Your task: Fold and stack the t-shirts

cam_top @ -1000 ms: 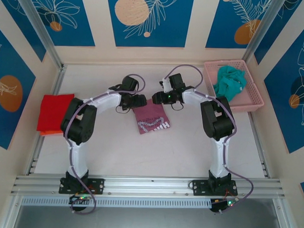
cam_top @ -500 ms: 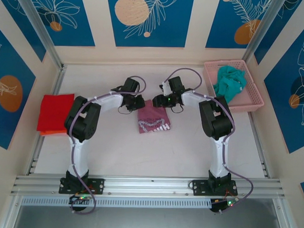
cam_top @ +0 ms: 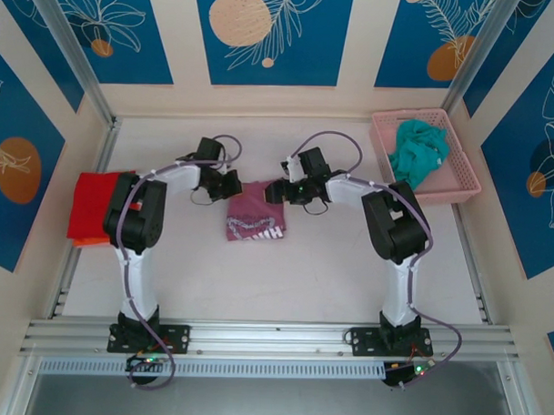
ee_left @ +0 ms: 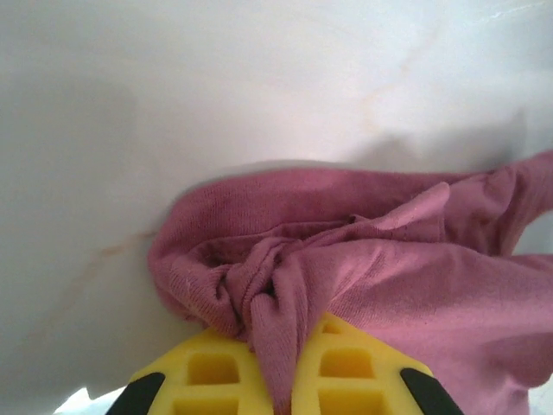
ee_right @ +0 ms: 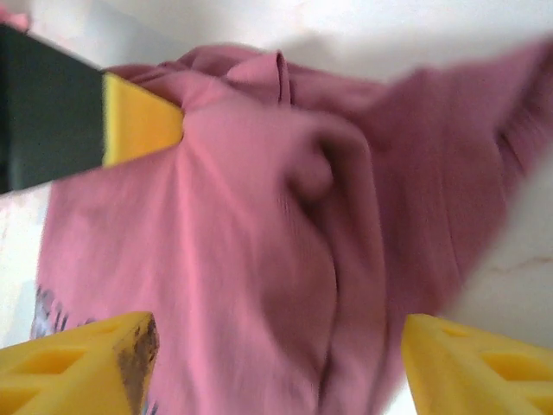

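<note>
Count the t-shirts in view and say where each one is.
3. The mauve-pink t-shirt lies in the middle, the red t-shirt folded at far left, the teal t-shirt crumpled in the pink basket far right. Others may hide beneath.

Top camera looked steeply down over the whole table (cam_top: 302, 281). Both wrist cameras viewed the same mauve t-shirt (cam_top: 256, 216) at close range.

I see my right gripper (ee_right: 278, 346) with its two yellow pads standing wide apart at the bottom corners. The dusty mauve-pink cloth t-shirt (ee_right: 259, 216) lies bunched and blurred between them. At upper left, the left arm's black, yellow-padded finger (ee_right: 143, 130) touches the cloth's edge. White tabletop (ee_right: 389, 35) lies beyond.
</note>
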`<state>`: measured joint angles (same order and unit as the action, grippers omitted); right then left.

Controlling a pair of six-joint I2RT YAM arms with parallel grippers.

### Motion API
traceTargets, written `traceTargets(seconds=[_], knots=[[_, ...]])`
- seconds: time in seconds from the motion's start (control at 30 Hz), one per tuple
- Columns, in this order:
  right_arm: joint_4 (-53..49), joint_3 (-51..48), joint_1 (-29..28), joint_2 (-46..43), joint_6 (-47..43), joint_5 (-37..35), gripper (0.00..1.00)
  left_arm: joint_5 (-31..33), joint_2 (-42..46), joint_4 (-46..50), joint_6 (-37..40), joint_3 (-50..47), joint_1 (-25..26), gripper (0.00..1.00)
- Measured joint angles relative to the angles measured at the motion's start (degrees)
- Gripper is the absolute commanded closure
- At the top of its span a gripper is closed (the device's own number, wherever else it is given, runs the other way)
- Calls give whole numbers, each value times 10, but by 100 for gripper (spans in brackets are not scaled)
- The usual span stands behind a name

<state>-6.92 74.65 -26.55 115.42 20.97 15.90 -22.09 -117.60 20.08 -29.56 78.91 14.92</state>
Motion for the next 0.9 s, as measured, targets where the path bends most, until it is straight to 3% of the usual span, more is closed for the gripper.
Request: traceTargets(seconds=[0.03, 0.07, 0.23, 0.33, 0.67, 0.9], knots=[[0, -4, 0, -12, 0, 1, 21, -3, 1, 13, 17, 0, -12, 100], [-1, -8, 0, -30, 0, 1, 20, -4, 1, 24, 30, 2, -20, 94], [0, -30, 0, -102, -11, -3, 19, 0, 19, 33, 51, -15, -31, 35], [-1, -56, 2, -142, -24, -9, 19, 2, 50, 27, 40, -47, -30, 18], [-32, -65, -9, -131, -19, -35, 22, 16, 211, -42, -27, -189, -30, 15], [-43, -10, -29, -37, 35, -36, 28, 3, 221, -105, -76, -280, -15, 22]])
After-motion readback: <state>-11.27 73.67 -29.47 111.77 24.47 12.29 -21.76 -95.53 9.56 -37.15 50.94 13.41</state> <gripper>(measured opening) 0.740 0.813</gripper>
